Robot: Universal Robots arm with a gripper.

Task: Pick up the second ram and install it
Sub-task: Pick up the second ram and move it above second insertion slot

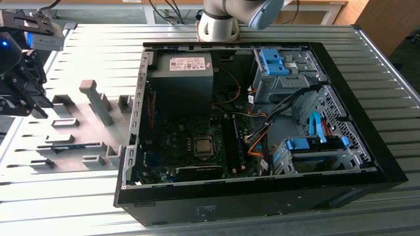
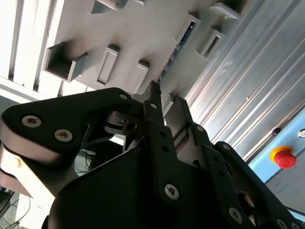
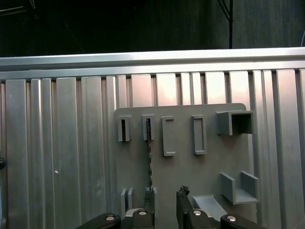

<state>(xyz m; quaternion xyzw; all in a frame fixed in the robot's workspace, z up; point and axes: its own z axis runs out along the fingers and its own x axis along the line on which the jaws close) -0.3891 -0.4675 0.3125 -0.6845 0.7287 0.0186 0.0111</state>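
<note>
Jaws: parted, with nothing between them; they hang above the grey plate at the exterior view's left.
Ram [image 3: 149,157]: on edge in the plate, a thin strip running from one grey holder to another. It is not gripped. In the first wrist view its lower end lies just beside one fingertip [image 3: 147,202]. In the second wrist view it [image 2: 177,47] lies beyond the fingertips. In the exterior view it [image 1: 71,146] shows bluish among the blocks.
Plate [image 1: 98,130]: flat on the bench, studded with grey blocks and slotted holders.
Bench [image 1: 85,49]: ribbed metal, carrying both plate and case.
Case [image 1: 262,201]: black, lid off, just beside the plate on the exterior view's right; the board [image 1: 190,140] inside is in plain sight.
Arm [image 1: 220,22]: its base stands behind the case.
Button [image 2: 284,157]: red, off past the bench edge in the second wrist view.
</note>
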